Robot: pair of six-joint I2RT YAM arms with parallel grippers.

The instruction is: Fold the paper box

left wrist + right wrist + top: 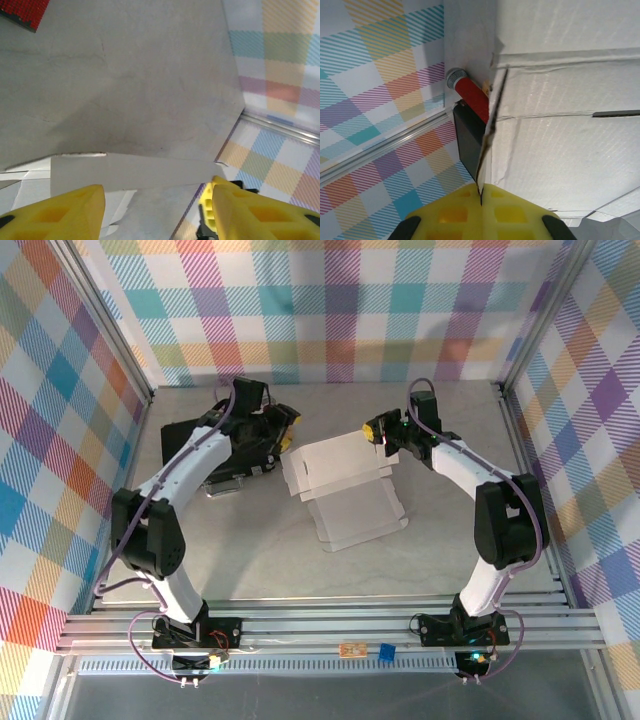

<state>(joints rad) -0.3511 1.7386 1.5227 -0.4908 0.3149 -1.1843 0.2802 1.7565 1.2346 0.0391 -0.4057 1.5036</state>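
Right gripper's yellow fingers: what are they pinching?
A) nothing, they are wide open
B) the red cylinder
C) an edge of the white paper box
C: in the right wrist view, the right gripper is shut on a thin edge of the paper box.

Cannot see most of the black case [175, 433] from above, covered by the left arm [185, 465]. Cut off at the right wrist view's top and right edges: paper box [560, 145]. Cannot identify two tiny bits [350, 650] on the near rail [300, 640].
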